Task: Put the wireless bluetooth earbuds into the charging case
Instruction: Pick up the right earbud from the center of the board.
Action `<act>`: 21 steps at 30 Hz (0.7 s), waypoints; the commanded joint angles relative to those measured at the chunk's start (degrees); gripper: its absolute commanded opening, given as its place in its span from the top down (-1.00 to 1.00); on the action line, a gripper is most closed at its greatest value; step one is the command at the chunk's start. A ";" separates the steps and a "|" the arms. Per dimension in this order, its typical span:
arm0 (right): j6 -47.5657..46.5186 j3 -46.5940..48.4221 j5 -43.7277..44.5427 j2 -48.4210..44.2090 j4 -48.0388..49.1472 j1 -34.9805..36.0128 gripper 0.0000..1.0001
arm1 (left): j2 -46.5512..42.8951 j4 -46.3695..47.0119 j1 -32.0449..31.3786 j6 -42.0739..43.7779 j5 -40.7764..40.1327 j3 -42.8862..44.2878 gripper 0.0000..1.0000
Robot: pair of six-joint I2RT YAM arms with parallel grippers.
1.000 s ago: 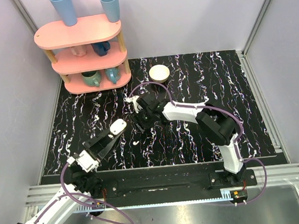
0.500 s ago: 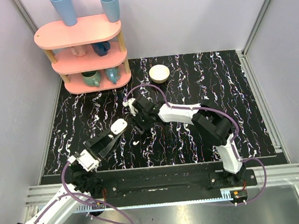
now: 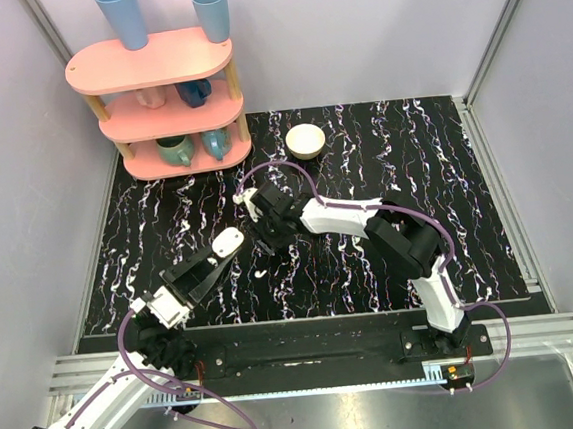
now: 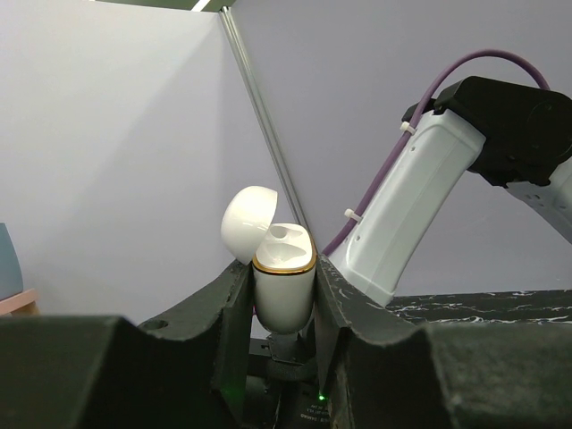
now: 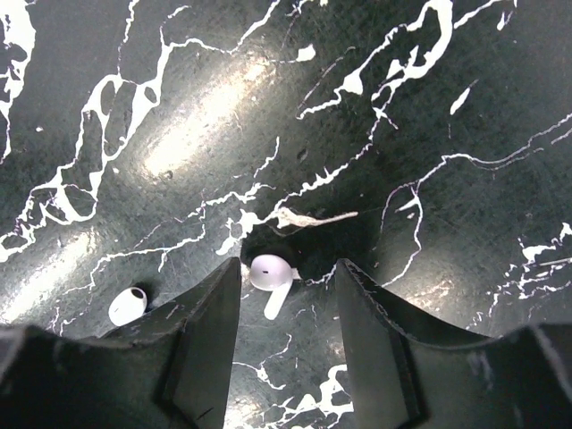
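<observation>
My left gripper is shut on the white charging case and holds it upright above the table. Its lid is open and a gold rim shows; the case also shows in the top view. My right gripper is open and low over the black marble table, just right of the case in the top view. One white earbud lies on the table between its fingers, nearer the left one. A second earbud lies outside the left finger.
A pink shelf with cups stands at the back left. A round white bowl sits behind the right arm. The table's white streaks look much like the earbuds.
My right gripper has shifted a little left, toward the case. The left arm and the case have not moved.
</observation>
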 commanded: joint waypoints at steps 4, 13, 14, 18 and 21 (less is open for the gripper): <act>-1.43 2.41 -1.14 0.69 -1.65 1.05 -0.01 | -0.20 1.79 -0.26 0.63 -1.13 1.76 1.00; -3.89 3.03 -2.11 1.75 -3.31 1.23 0.10 | 0.85 3.11 -0.26 0.10 -0.60 1.59 1.00; -4.06 3.29 -2.11 1.83 -3.49 1.31 0.13 | 0.85 3.11 -0.17 0.10 -0.60 1.50 1.00; -4.15 3.38 -2.02 2.01 -3.58 1.32 0.18 | 0.68 3.11 -0.17 0.01 -0.87 1.50 1.00; -4.15 3.64 -2.20 2.19 -3.93 1.23 0.21 | 0.68 3.02 -0.26 0.10 -0.78 1.59 1.00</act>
